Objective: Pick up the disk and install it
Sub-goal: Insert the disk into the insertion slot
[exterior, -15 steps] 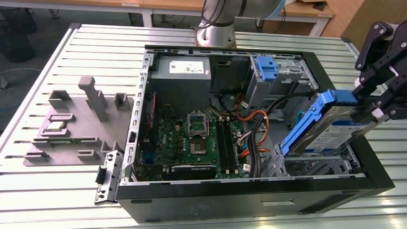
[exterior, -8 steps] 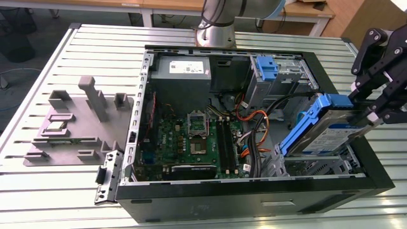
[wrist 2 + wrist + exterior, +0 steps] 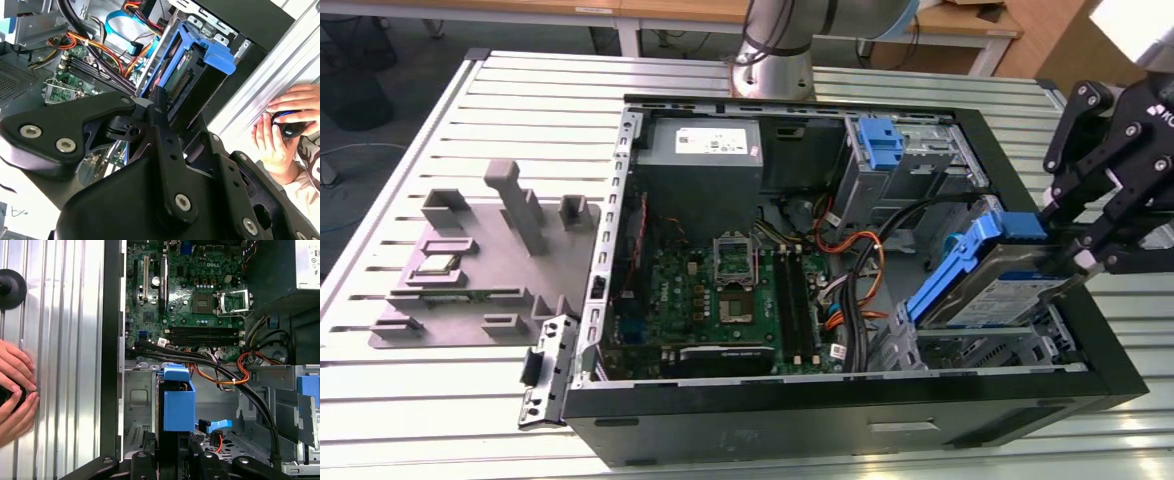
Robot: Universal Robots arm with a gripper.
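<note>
We see the flat silver-metal disk (image 3: 994,290), blue-railed, tilted at the exterior view's right, over the drive bay of the open black computer case (image 3: 827,425). The black gripper (image 3: 1081,250) is clamped on its upper end.

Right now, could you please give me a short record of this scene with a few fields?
gripper: shut on the disk
disk: tilted, blue rails on its edges, at the drive cage
location: the exterior view's right of the case
case: open on the slatted table, motherboard exposed
person: a hand on the table beside the case
task state: disk picked up, not yet seated flat
</note>
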